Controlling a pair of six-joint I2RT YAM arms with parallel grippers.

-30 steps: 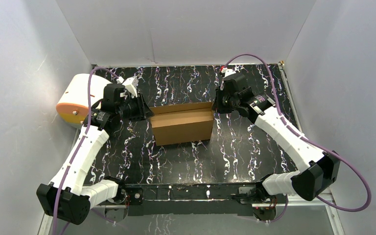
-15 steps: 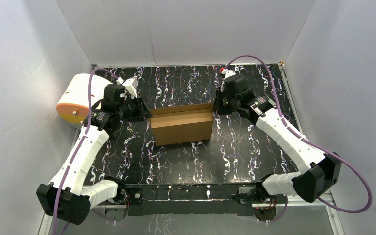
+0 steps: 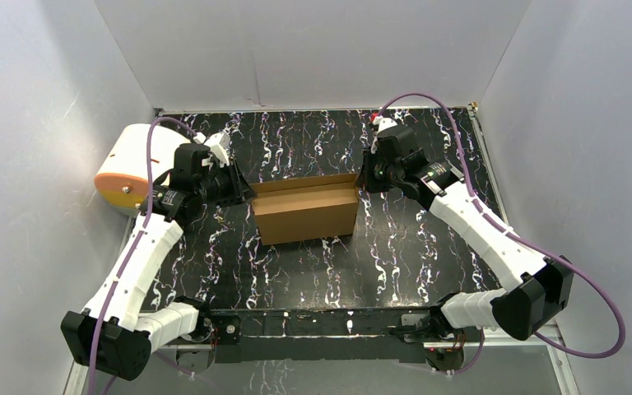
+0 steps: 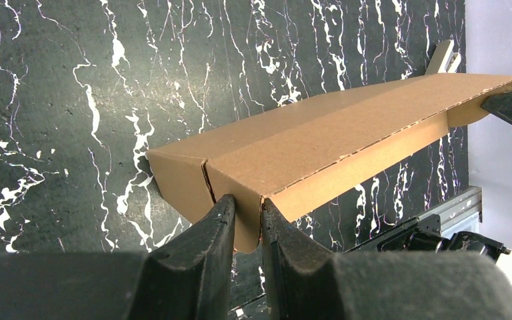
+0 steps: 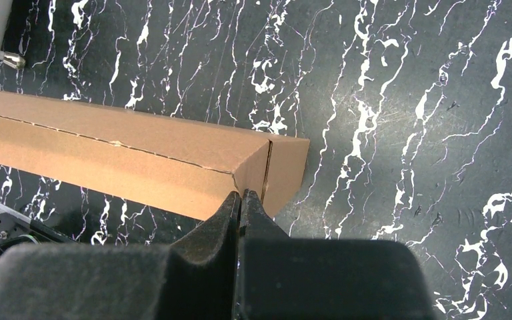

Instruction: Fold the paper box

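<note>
As seen from above, lies at the centre of the frame on the black, white-veined table (image 3: 296, 271), held at both short ends: paper box (image 3: 306, 212), plain brown cardboard, long side running left to right. Shows a back panel standing slightly above the front face along the upper edge. Meets the left gripper (image 3: 245, 191) at the left end and the right gripper (image 3: 363, 178) at the upper right corner.

From the left wrist, stretches from bottom centre up toward the right edge of the frame. Sits with its near end wall pinched between narrow-set dark fingers (image 4: 200, 240), only a small gap between them. Touches a dark fingertip of the other arm at the far right end.

From the right wrist, runs from the left edge to the centre. Ends at a folded corner, right where two fingers (image 5: 217, 223) press almost together on the edge.

Well apart, at the left edge of the top view: cream cylinder (image 3: 127, 164) with an orange face.
</note>
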